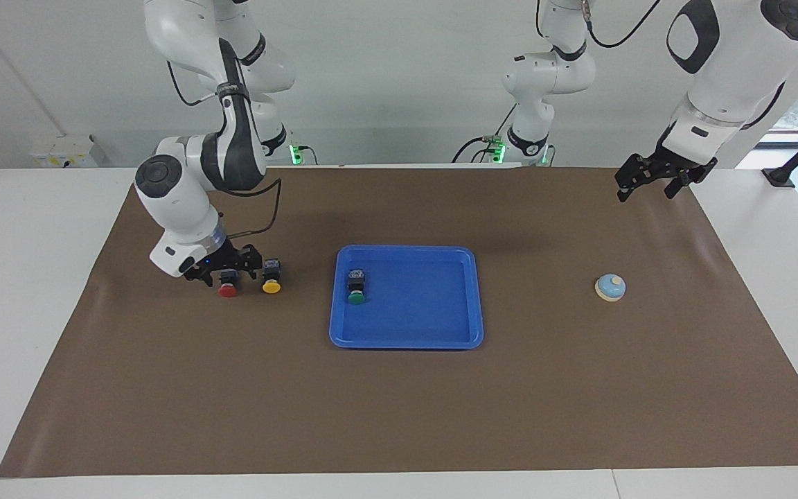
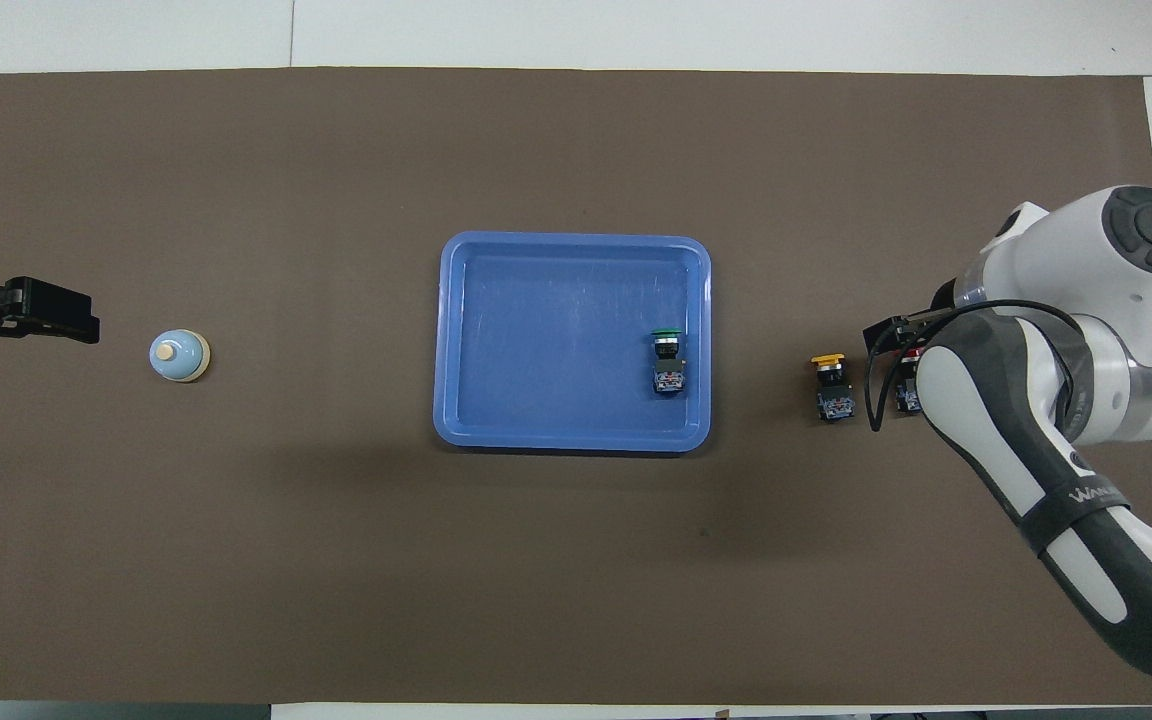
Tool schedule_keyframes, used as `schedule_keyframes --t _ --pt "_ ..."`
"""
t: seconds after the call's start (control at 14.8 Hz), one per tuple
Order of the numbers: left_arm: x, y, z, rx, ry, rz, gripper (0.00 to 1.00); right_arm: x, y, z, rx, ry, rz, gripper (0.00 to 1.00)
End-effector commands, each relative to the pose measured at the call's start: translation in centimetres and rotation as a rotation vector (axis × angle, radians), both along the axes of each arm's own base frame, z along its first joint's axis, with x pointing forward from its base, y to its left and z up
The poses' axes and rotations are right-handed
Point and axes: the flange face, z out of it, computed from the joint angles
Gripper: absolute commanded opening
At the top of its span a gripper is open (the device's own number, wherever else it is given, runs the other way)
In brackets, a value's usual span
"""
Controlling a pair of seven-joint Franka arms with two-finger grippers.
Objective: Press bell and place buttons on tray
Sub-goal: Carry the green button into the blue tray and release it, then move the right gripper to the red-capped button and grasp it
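Note:
The blue tray (image 1: 427, 305) (image 2: 536, 340) lies mid-mat. The green button (image 1: 356, 286) (image 2: 668, 362) rests in it on its side, by the rim toward the right arm's end. On the mat beside the tray lie the yellow button (image 1: 271, 277) (image 2: 830, 384) and the red button (image 1: 228, 287) (image 2: 904, 398). My right gripper (image 1: 226, 272) hangs open just over the red button, one finger on each side, and the arm hides most of that button from above. The light-blue bell (image 1: 610, 287) (image 2: 179, 355) stands toward the left arm's end. My left gripper (image 1: 650, 186) (image 2: 56, 318) waits open, raised beside the bell.
A brown mat (image 1: 399, 416) covers the white table (image 1: 18, 277). The right arm's forearm (image 2: 1056, 480) stretches over the mat's corner at the right arm's end. Nothing else stands on the mat.

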Motion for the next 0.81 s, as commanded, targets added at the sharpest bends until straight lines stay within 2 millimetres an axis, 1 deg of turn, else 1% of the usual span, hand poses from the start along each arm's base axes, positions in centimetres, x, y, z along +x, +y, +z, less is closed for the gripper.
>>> schedule_keyframes --t 0.0,0.07,0.27,0.4,0.54,0.61,0.67,0.74 --pt "-0.2 0.1 0.0 -0.008 -0.005 0.005 1.0 -2.5 -1.4 -0.8 0.01 -0.005 -0.005 1.0" --pt "-0.2 0.1 0.0 -0.008 -0.005 0.007 1.0 -2.8 -2.0 -1.1 0.011 0.0 -0.005 1.0" --pt "-0.2 0.1 0.0 -0.008 -0.005 0.007 1.0 -3.1 -2.1 -1.6 0.011 -0.022 -0.01 1.0" --pt "-0.1 0.1 0.0 -0.008 -0.003 0.007 1.0 -3.7 -2.4 -3.1 0.01 -0.016 -0.011 1.0" --pt "-0.2 0.1 0.0 -0.008 -0.005 0.007 1.0 -4.4 -2.7 -4.1 0.01 -0.001 -0.018 1.0" --pt "-0.1 0.1 0.0 -0.008 -0.003 0.007 1.0 -4.6 -2.6 -4.2 0.011 0.0 -0.023 1.0" --pt "-0.2 0.1 0.0 -0.008 -0.005 0.005 1.0 -4.7 -2.6 -4.2 0.011 0.002 -0.023 0.98" --pt "-0.2 0.1 0.0 -0.008 -0.005 0.007 1.0 -4.8 -2.6 -4.3 0.011 0.004 -0.023 0.94"
